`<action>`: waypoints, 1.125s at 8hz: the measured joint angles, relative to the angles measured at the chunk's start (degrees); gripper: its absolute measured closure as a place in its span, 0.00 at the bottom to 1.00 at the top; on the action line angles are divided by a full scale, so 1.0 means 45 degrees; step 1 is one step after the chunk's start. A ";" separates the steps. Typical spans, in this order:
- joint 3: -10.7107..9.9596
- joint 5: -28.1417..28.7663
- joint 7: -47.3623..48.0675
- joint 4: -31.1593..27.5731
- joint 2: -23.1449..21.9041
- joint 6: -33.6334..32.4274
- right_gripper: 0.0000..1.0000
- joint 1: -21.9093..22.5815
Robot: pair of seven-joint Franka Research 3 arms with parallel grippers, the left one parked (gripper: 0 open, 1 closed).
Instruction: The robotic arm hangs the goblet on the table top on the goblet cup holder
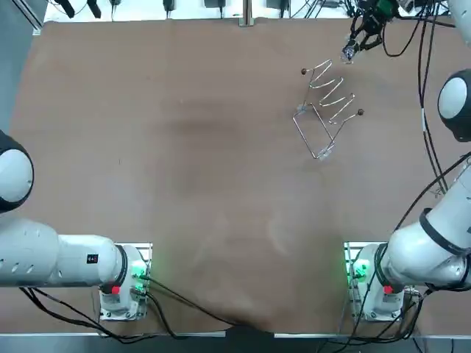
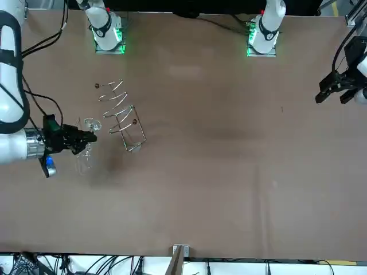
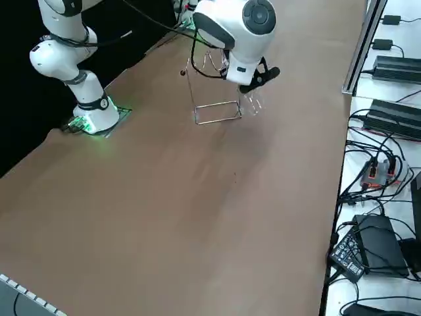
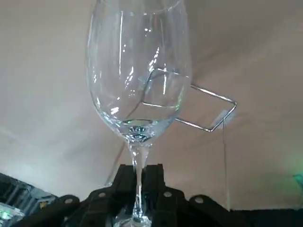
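Right wrist view only: the stem of the goblet point(image 4: 139, 71) is seen clamped between the two dark fingers point(image 4: 124, 182), with the clear bowl reaching out past them. Part of the goblet cup holder point(image 4: 208, 111) is seen through and beside the bowl, against the brown table.
Top view only: the whole layout is given. The goblet point(image 1: 347, 53) is a small glint near the far right of the table point(image 1: 184, 147), close to the far end of the goblet cup holder point(image 1: 324, 110) and apart from it.
Front view: the holder's wavy wire arms and rectangular foot point(image 2: 121, 117) are shown plainly, with the goblet point(image 2: 88, 124) just beside them.
Right side view: the goblet point(image 3: 253, 102) is shown under the wrist. Whether it touches the table cannot be told.
Right gripper: point(image 1: 354, 45) closed narrowly on the goblet's stem; placed next to the holder point(image 3: 214, 99), and pointed toward it in the front view point(image 2: 92, 137).
Right arm: stretched from its base point(image 1: 368, 276) up the table's right edge, and bent inward at the wrist.
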 joint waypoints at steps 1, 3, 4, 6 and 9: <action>0.0006 0.0035 0.0521 0.0000 0.0000 -0.0002 0.90 0.0172; 0.0011 0.0677 0.1211 0.0000 -0.0003 -0.0096 0.90 0.0379; 0.0011 0.0915 0.1339 0.0001 -0.0003 -0.0298 0.90 0.0403; 0.0011 0.0986 0.1411 -0.0001 -0.0002 -0.0939 0.90 0.0418; 0.0011 0.0986 0.1465 -0.0028 0.0148 -0.1840 0.90 0.0446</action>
